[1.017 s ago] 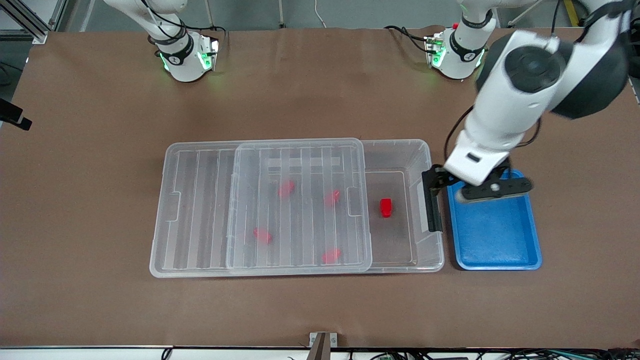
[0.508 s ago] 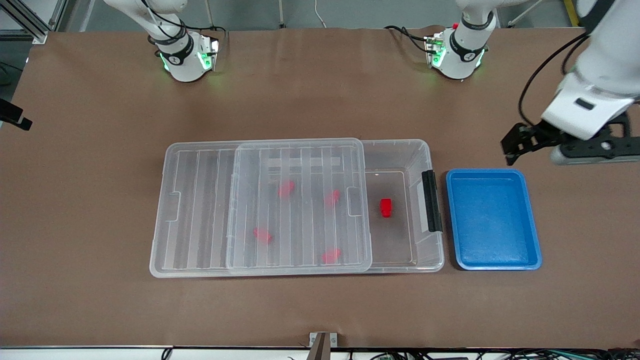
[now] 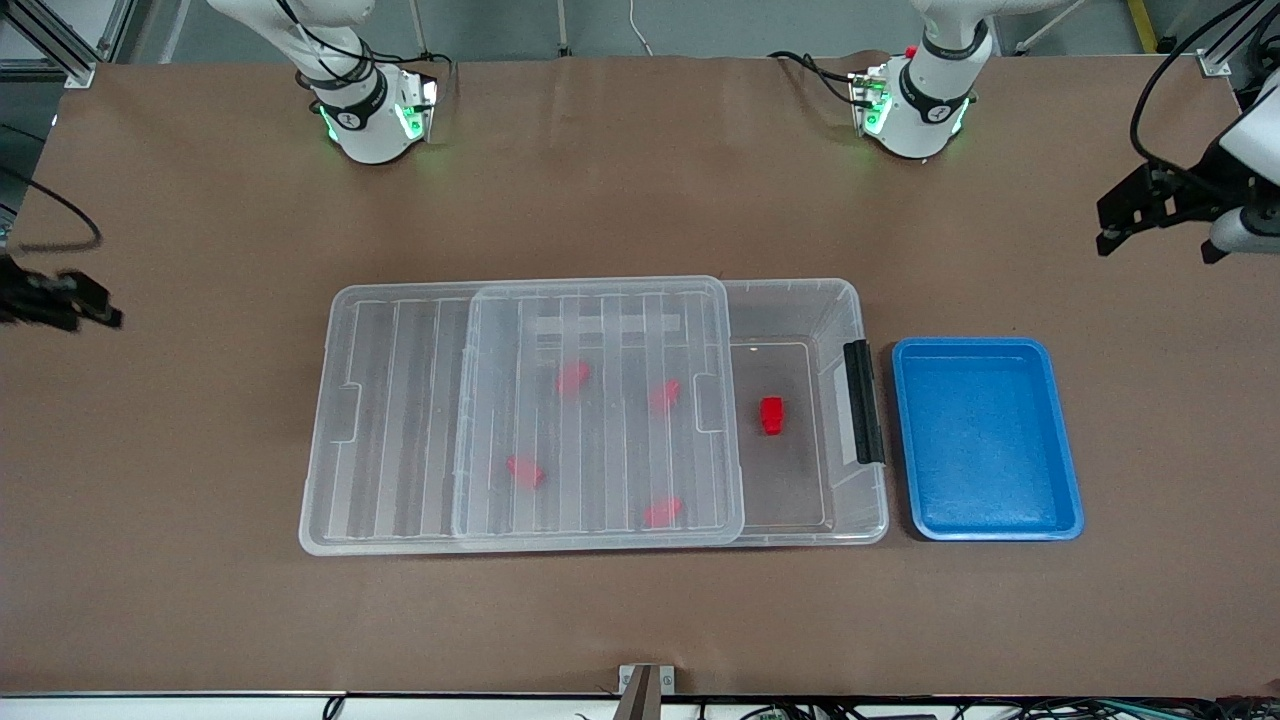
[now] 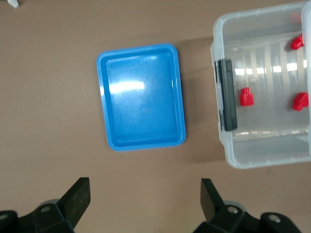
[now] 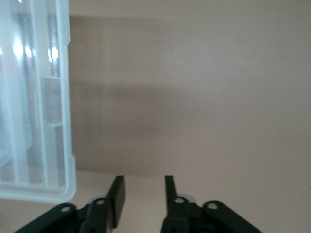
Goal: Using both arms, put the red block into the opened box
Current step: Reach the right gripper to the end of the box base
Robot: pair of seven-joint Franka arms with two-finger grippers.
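The red block (image 3: 771, 415) lies inside the box (image 3: 845, 300), in the uncovered part at the black latch bar (image 3: 864, 402) end, just beside the edge of the slid-back ribbed lid (image 3: 600, 410). Four more red pieces (image 3: 572, 377) show blurred under that lid. A blue tray (image 3: 985, 440) sits on the surface (image 3: 640, 200) just beside the latch end.

The left jaws (image 4: 146, 199) hang over bare surface at the left arm's end, spread wide and holding nothing; tray and box lie well apart from them. The right jaws (image 5: 144, 194) hang over bare surface at the right arm's end, partly closed, a narrow gap between the fingers, nothing held; the box's lid end is near them.
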